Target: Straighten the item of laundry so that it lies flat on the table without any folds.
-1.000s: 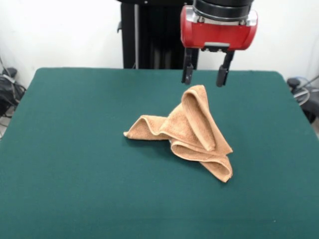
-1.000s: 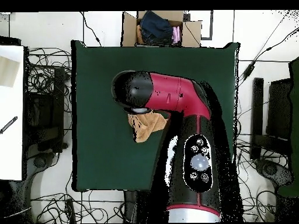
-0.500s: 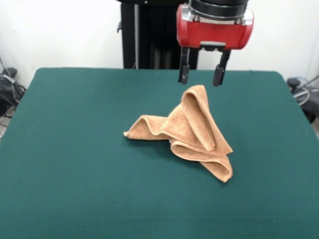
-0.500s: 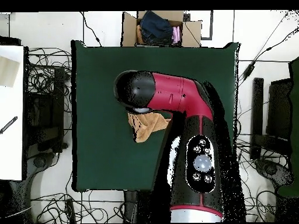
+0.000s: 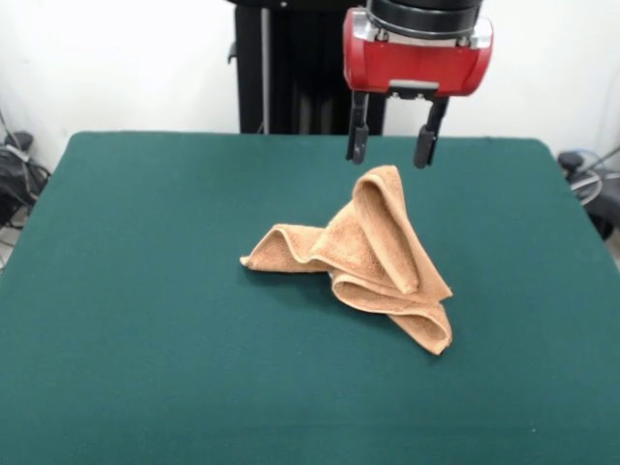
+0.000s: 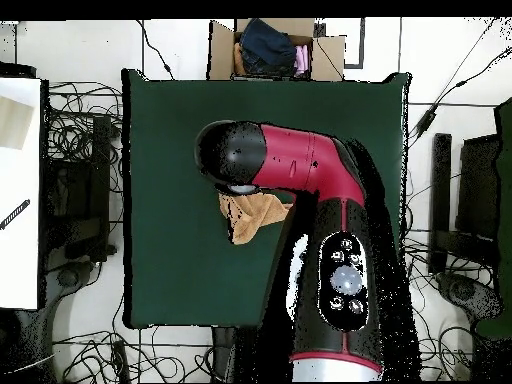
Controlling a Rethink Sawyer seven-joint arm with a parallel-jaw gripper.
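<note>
The tan terry towel [image 5: 363, 257] lies crumpled in the middle of the dark green table [image 5: 145, 291]. It is bunched into a peaked heap with several folds, one flap standing up at the top. My gripper [image 5: 389, 155] hangs just above that raised flap, open and empty, clear of the cloth. In the overhead view the towel [image 6: 250, 215] shows partly under the red arm [image 6: 300, 165], which hides the gripper.
The black pedestal [image 5: 291, 68] stands behind the table's far edge. A cardboard box [image 6: 275, 48] with clothes sits beyond the table's top edge in the overhead view. Cables lie on the floor around the table.
The gripper has shifted slightly left from one second ago. It has held still over the last half second. The towel has not moved.
</note>
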